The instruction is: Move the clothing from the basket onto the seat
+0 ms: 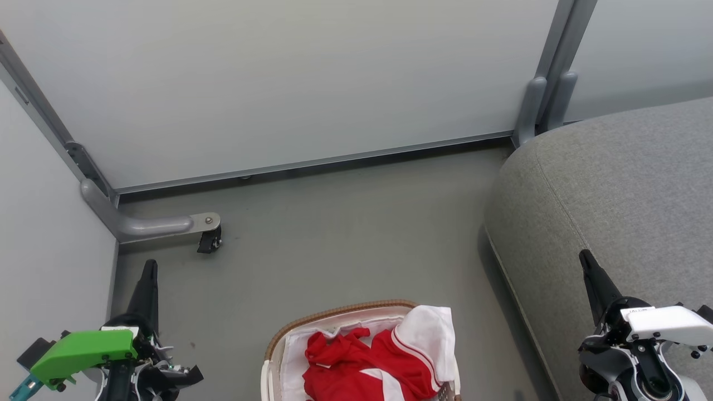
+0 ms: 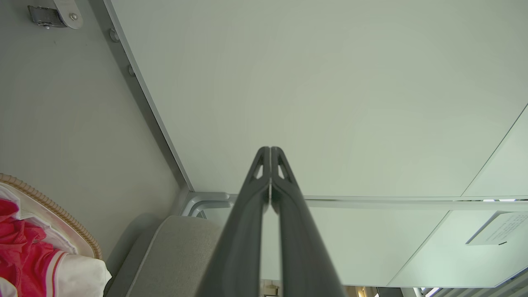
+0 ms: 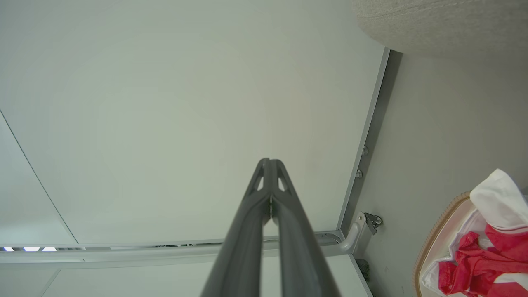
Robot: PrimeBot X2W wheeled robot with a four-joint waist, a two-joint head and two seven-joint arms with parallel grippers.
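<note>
clothing (image 1: 365, 362) lay crumpled in the basket (image 1: 334, 313) on the floor (image 1: 334, 223) at the near centre, just left of the seat (image 1: 624, 184), its white panel (image 1: 431, 334) draped over the basket's right rim. the left gripper (image 1: 149, 266) at the near left and the right gripper (image 1: 585, 257) over the seat's near edge were both empty, each with its 2 fingers pressed together; for a clean first pick, i judged, one should part its fingers, drop onto the raised red folds and pinch clear of the white liner (image 1: 289, 356). the heap pointed no clear way, its long axis running roughly left to right, though its near part was cut off.
</note>
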